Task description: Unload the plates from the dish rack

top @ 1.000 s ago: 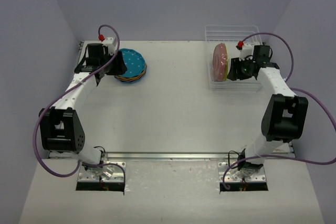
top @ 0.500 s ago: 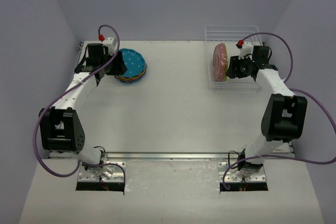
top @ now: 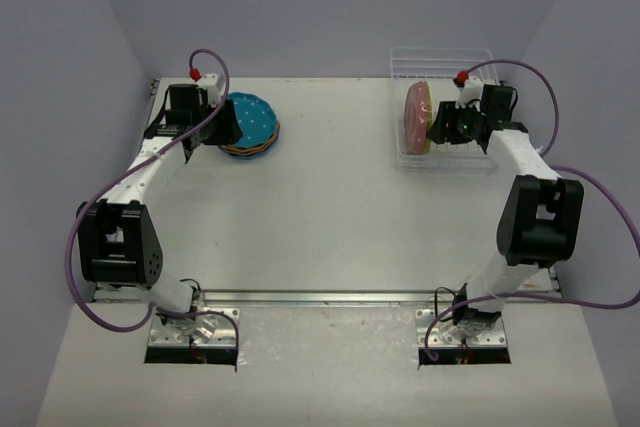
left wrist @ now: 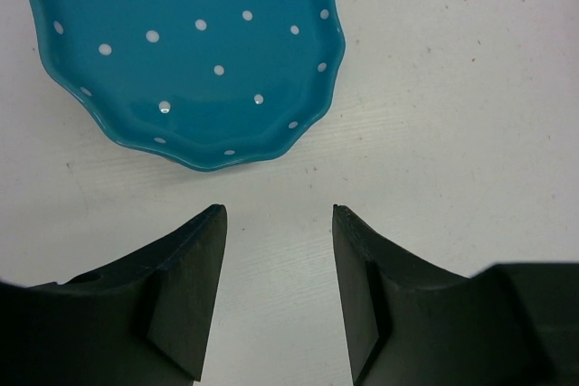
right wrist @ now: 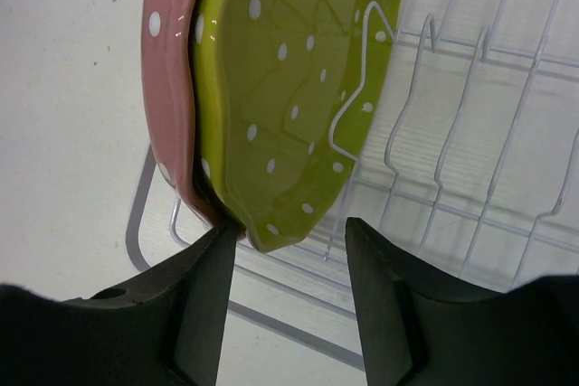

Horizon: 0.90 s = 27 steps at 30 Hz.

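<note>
**Two plates on edge in the rack, right claw open at their rim**

The clear thin-ribbed rectangular dish rack (top: pixel 478 59) sits at the far right of the white table (top: pixel 340 187). At its left end, a pink scalloped plate with white dots (right wrist: pixel 172 88) and a yellow-green dotted scalloped plate (right wrist: pixel 298 88) stand upright on edge, pressed together. The pink one is on the outside, and a wire rib crosses the green one's hollow face. From the overhead camera their rims run front to back and their flat sides face left and right. The slots to their right hold nothing.

The right gripper (right wrist: pixel 289 241) is half open beside the plates' rims and grips nothing. Whether a finger touches a rim cannot be told.

At the far left, a blue dotted scalloped plate (left wrist: pixel 190 51) lies flat, face up, with an orange-yellow rim (top: pixel 250 150) showing beneath it. The left gripper (left wrist: pixel 278 223) hangs just beside it, parted and empty.
</note>
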Motion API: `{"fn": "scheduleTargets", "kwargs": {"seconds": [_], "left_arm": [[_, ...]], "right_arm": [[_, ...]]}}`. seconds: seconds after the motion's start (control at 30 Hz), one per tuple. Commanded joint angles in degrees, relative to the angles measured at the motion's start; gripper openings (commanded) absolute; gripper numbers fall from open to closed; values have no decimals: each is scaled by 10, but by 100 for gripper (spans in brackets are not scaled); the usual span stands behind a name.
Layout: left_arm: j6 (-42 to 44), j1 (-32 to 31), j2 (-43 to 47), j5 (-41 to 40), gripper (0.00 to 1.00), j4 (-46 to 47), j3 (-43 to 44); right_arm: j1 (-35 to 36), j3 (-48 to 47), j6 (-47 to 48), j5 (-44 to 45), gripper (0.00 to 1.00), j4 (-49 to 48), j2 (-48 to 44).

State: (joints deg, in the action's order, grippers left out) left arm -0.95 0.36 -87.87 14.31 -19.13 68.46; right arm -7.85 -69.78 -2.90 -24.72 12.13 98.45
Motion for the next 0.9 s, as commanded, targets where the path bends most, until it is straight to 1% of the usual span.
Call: {"fn": "scheduleTargets", "kwargs": {"seconds": [0.0, 0.1, 0.17, 0.27, 0.47, 0.5, 0.6, 0.67, 0.7, 0.77, 0.87], "left_arm": [[-3, 3, 1, -3, 48, 18, 19], [-3, 3, 0, -3, 48, 18, 19], [-3, 3, -1, -3, 48, 18, 21], [-3, 3, -3, -3, 48, 19, 23], [-10, 3, -13, 3, 48, 20, 31], [-11, 3, -14, 3, 48, 19, 32], [-9, 3, -16, 2, 48, 16, 33], [-7, 3, -16, -1, 48, 16, 34], [-6, 3, -16, -2, 48, 16, 34], [-5, 3, -16, -1, 48, 16, 34], [-7, 3, -19, 0, 48, 16, 34]], "right_arm": [[4, -4, -42, -17, 53, -115, -9], [4, 8, -58, -10, 51, -147, -20], [4, 10, -62, 10, 46, -150, -23], [2, 8, -69, 53, 37, -150, -27], [2, 3, -89, 82, 27, -129, -21], [2, 4, -93, 84, 26, -131, -22], [-1, 15, -114, 78, 25, -141, -29], [-2, 24, -123, 56, 24, -161, -37], [-2, 30, -128, 40, 23, -173, -40], [-4, 26, -130, -21, 24, -179, -36], [-5, 1, -126, -70, 26, -161, -11]]}}
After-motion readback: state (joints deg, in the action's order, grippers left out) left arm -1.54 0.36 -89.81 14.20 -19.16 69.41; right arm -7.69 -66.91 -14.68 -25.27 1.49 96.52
